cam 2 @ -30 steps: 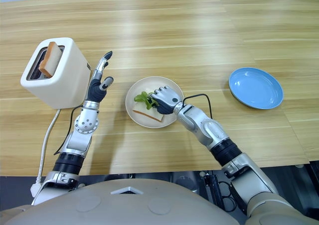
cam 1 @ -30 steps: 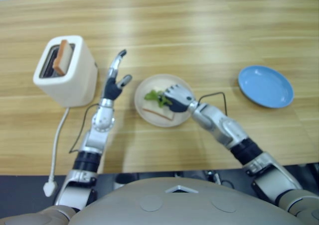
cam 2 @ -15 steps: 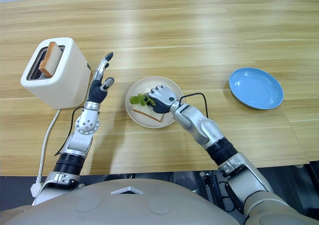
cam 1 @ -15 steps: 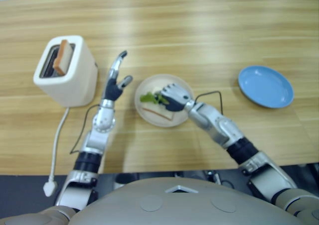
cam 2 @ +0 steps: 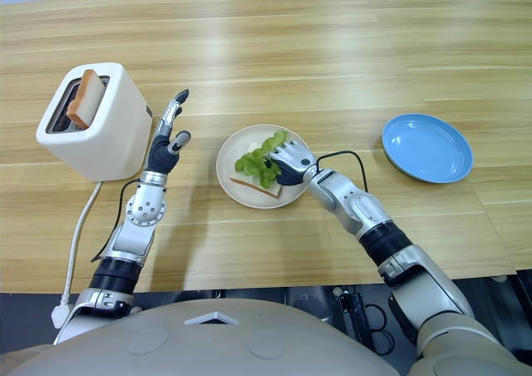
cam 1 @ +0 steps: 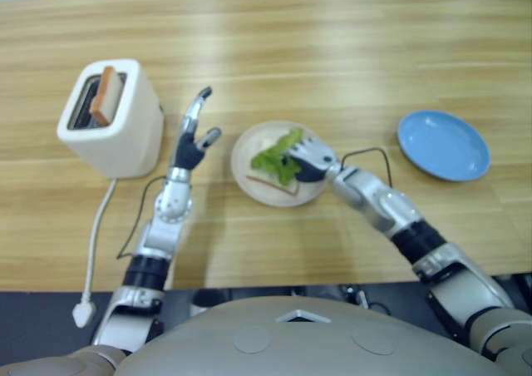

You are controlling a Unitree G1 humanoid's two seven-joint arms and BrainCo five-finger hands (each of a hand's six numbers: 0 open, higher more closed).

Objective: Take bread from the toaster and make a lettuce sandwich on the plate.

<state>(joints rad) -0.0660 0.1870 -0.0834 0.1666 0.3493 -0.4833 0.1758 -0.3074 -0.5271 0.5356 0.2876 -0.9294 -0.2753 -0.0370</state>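
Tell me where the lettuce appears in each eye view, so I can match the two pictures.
Left eye view: the lettuce is near the centre, on the cream plate, held by the right robot hand.
Right eye view: lettuce on the same plate, slightly further left.
Shared landmark: the toaster, far left.

Table (cam 2: 332, 60) grained wood, satin sheen; toaster (cam 2: 108, 135) left of the left hand (cam 2: 165, 143) fingers smooth matt plastic; lettuce (cam 2: 259, 157) in the right hand (cam 2: 293, 161) fingers crinkled, matt.
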